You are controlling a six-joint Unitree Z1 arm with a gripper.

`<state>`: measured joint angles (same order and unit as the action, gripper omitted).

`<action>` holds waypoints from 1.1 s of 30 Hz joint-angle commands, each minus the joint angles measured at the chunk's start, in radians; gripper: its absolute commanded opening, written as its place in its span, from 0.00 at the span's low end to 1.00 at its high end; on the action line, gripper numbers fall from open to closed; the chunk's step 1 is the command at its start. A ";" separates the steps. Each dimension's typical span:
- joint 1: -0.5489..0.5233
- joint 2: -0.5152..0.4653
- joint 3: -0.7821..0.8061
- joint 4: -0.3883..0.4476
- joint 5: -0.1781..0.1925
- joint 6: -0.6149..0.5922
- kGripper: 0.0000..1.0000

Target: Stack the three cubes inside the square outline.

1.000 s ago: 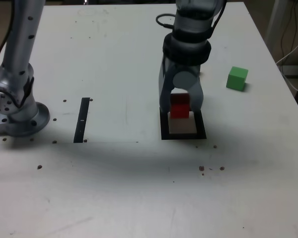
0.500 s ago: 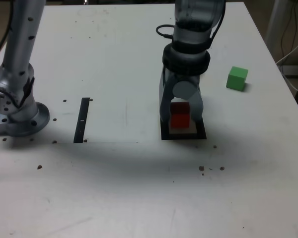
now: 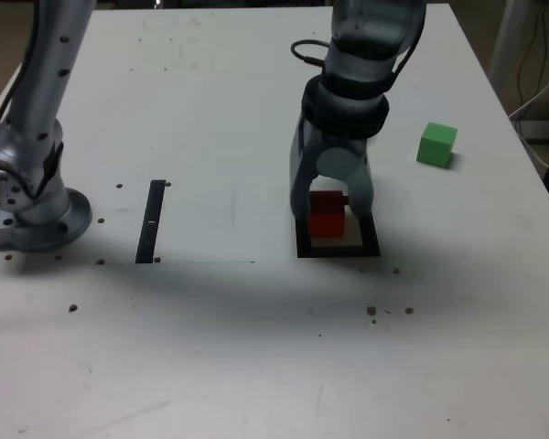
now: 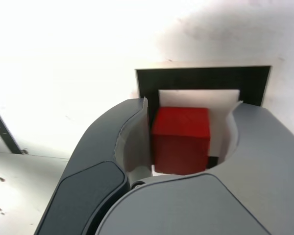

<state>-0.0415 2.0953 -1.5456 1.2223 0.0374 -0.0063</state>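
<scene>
The red cube [image 3: 327, 214] [image 4: 180, 139] sits inside the square outline [image 3: 339, 250] [image 4: 201, 78], on its pale centre. My gripper [image 3: 333, 217] [image 4: 190, 110] hangs straight over the outline and straddles the cube. Its jaws are open: in the wrist view one pad lies near the cube and a gap shows on the other side. The green cube [image 3: 436, 144] rests alone on the table toward the exterior view's right, well clear of the gripper. No yellow cube shows in either view.
A narrow black strip [image 3: 151, 219] [image 4: 0, 125] lies on the table at the exterior view's left. The arm's base [image 3: 27, 206] stands at the left edge. Small dark specks dot the white tabletop near the outline.
The gripper came down with the red cube from just above the outline into its centre. Its jaws now stand slightly apart from the cube.
</scene>
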 commanded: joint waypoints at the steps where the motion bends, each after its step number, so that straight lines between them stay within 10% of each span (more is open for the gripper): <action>1: 0.000 -0.009 -0.004 0.011 0.005 -0.004 0.95; 12: 0.019 -0.061 -0.070 0.066 0.025 0.023 0.99; 18: 0.142 -0.079 -0.178 0.158 0.020 0.243 0.99; 33: 0.324 -0.004 -0.195 0.120 0.170 0.690 0.99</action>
<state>0.2761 2.0779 -1.7411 1.3502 0.2077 0.6541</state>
